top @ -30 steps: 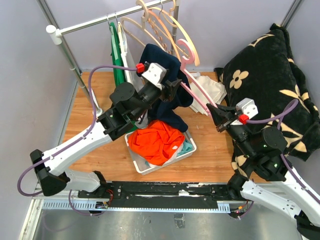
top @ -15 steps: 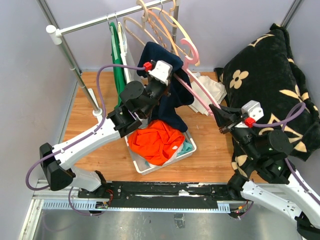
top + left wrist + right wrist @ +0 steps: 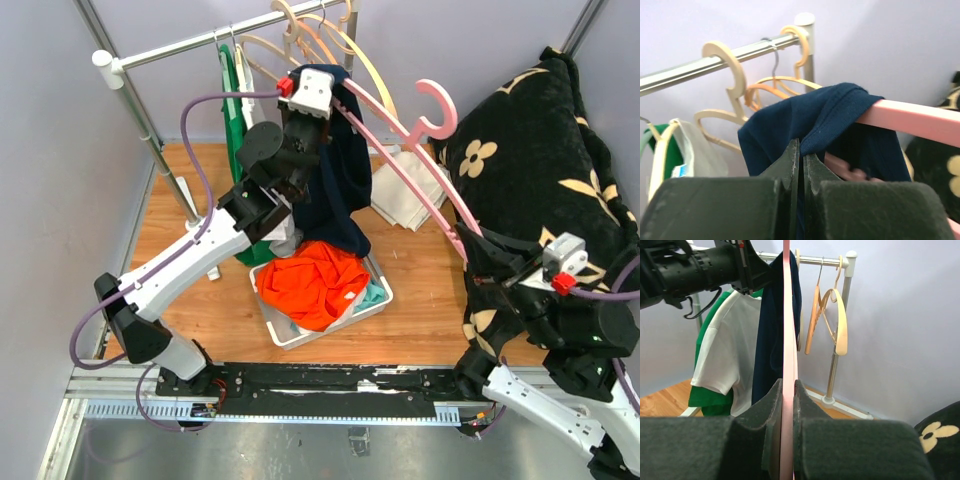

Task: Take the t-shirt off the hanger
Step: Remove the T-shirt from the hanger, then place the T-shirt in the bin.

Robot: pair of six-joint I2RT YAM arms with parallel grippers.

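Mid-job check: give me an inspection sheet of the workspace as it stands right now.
Surface: wooden table, bare wood between items.
Job's things: navy t-shirt partly draped over pink hanger, whose hook is off the rail.
Clutter: white bin holding orange garment; folded white cloth; black floral blanket at right.
Claws: left claw shut on t-shirt fabric; right claw shut on hanger's bar.
Cables: purple cable loops above left arm.
Surroundings: rail with empty hangers and green-white shirt; lilac walls.

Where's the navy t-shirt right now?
Top view, left of centre: the navy t-shirt hangs from the far end of the pink hanger, pinched by the left gripper, above the bin of clothes.
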